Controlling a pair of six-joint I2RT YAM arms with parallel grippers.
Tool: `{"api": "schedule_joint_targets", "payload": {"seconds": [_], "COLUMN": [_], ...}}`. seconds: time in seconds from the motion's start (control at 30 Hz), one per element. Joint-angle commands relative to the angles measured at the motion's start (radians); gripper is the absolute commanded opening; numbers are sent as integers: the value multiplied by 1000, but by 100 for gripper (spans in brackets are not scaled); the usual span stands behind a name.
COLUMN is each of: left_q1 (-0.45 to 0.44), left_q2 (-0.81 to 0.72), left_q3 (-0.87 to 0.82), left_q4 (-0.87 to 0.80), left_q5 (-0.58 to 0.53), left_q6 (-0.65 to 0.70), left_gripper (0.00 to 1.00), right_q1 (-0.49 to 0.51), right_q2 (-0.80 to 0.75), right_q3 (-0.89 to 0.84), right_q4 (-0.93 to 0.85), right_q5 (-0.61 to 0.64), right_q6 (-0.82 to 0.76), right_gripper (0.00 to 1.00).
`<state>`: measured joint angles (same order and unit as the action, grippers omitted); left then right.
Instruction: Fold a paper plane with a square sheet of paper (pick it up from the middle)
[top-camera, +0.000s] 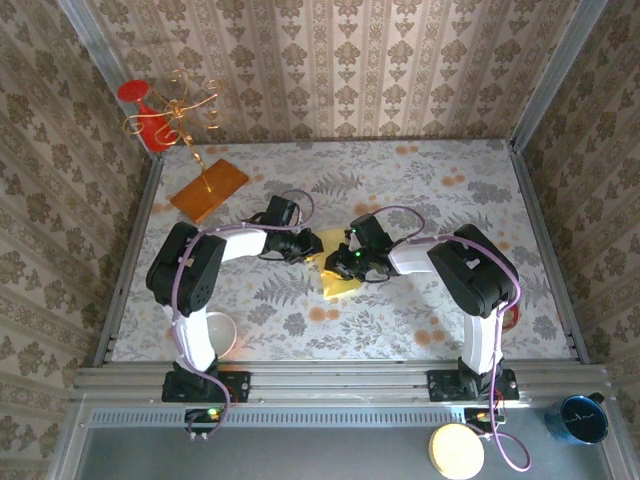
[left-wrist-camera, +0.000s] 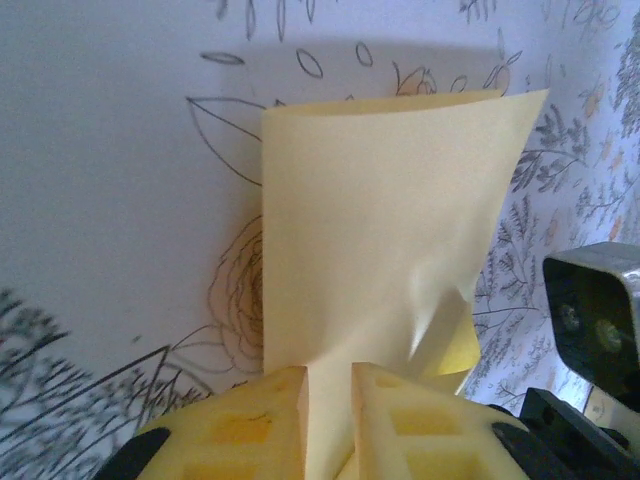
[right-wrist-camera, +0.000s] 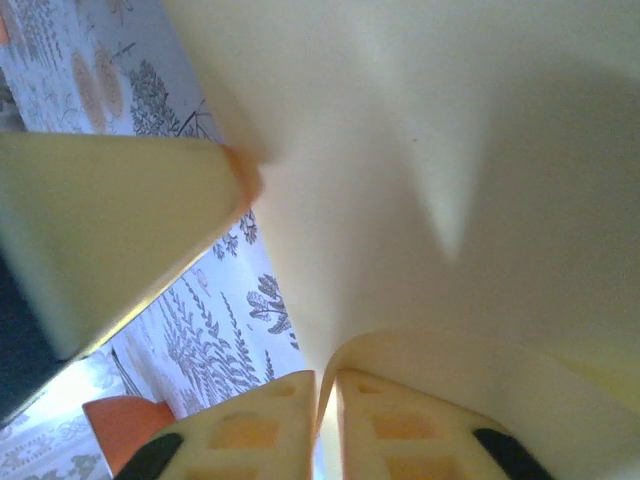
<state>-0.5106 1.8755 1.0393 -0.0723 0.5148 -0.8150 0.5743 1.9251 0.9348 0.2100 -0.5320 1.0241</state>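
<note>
One paper sheet (left-wrist-camera: 380, 220) is between left claw (left-wrist-camera: 328, 378) and right claw (right-wrist-camera: 326, 380).

The left arm (top-camera: 186, 266) and right arm (top-camera: 474, 266) fold inward, wrists nearly meeting, both sets of jaws pinched almost closed.

One sheet (top-camera: 338, 282), two hands (left hand (left-wrist-camera: 328, 378), right hand (right-wrist-camera: 325, 380)), apparently one bowl (top-camera: 226, 336).

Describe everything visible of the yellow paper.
The paper is a thin, plain pale-yellow sheet. It is not flat: it bows outward and shows a soft crease, with a second layer folded behind near the left gripper. It lies mid-table between the two arms. The left gripper is slightly open over one part and the right gripper has an edge between its jaws. Whether its far edge touches the table is unclear.
</note>
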Motion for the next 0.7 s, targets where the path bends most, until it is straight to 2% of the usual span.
{"api": "schedule_joint_targets", "payload": {"seconds": [0.0,0.13,0.37,0.47,0.67], "left_q1": [27,48,45,14,-58], "left_q2": [-94,-157,-238,-250,-243], "left_q3": [8,-38,-109,-107,-93], "left_q4": [-44,-52,-47,-70,-97], "left_q5": [-56,-104,-136,-147,-163], "left_q6": [22,16,11,29,43], "left_gripper": [20,23,25,25,17], "right_q1": [4,4,4,2,2], "right_q2": [27,26,23,22,18], "right_q3": [-4,0,-4,-11,-19], "right_q4": [-78,-72,-59,-57,-64], "right_q5": [25,19,19,26,39], "right_q6": [-5,-2,-2,-3,-2], "right_gripper": [25,33,34,31,17]}}
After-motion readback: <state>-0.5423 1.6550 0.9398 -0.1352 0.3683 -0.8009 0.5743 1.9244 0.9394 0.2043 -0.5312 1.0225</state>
